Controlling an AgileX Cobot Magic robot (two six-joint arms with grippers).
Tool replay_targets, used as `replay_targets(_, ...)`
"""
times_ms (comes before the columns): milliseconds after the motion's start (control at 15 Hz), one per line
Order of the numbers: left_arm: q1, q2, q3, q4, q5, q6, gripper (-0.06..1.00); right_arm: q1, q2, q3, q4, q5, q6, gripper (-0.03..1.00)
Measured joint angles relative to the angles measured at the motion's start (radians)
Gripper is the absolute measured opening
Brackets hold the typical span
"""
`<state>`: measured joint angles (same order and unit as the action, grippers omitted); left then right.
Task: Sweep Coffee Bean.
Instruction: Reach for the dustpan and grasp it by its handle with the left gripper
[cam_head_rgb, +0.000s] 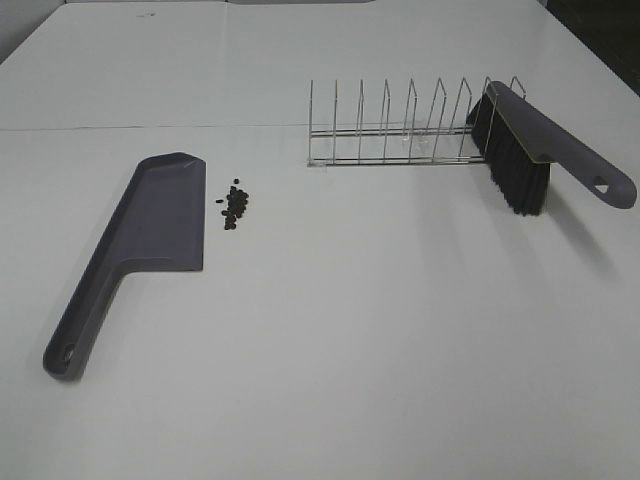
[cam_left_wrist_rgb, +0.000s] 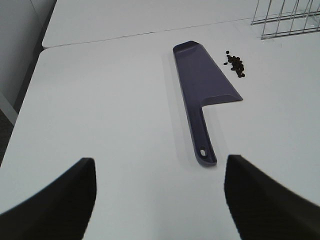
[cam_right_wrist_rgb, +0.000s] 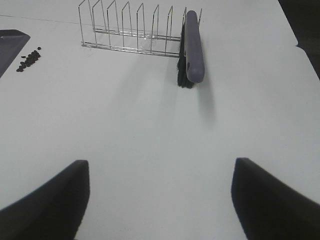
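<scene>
Find left gripper (cam_left_wrist_rgb: 160, 164) poised well above the tabletop (cam_head_rgb: 350, 340), aimed along it toward the dustpan (cam_left_wrist_rgb: 200, 82). Record its fingers (cam_left_wrist_rgb: 62, 197) as spread wide, with nothing between them and nothing touched. Find right gripper (cam_right_wrist_rgb: 161, 164) in a like pose, aimed toward the brush (cam_right_wrist_rgb: 193, 45). Record its fingers (cam_right_wrist_rgb: 272, 200) as wide apart too, gripping nothing. Cannot judge the rest of either arm from the wrist views.

Locate the coffee bean (cam_head_rgb: 236, 206) as a tight scatter on the tabletop, just beside the right edge of the dustpan's wide blade, not touching it and well apart from both grippers. Note dustpan lying flat on the left half in the exterior high view, handle pointing toward the near edge. Note wire rack (cam_head_rgb: 395, 130) standing upright on the far right half. Note brush propped at its right end, black bristles down, handle jutting out beyond the rack.

Rate tabletop white and matte, with a thin seam running across it at the rack's level. Note dark surroundings past the far right corner, and grey floor past the left edge in the left wrist view.
</scene>
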<state>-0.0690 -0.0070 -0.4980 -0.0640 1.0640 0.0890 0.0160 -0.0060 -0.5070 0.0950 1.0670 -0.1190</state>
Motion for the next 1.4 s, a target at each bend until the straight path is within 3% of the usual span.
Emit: replay_targets(1400,0.000,0.000,0.000,0.000,0.000,0.000,0.67,0.000,0.000,0.000,0.000,0.000,0.000,0.66)
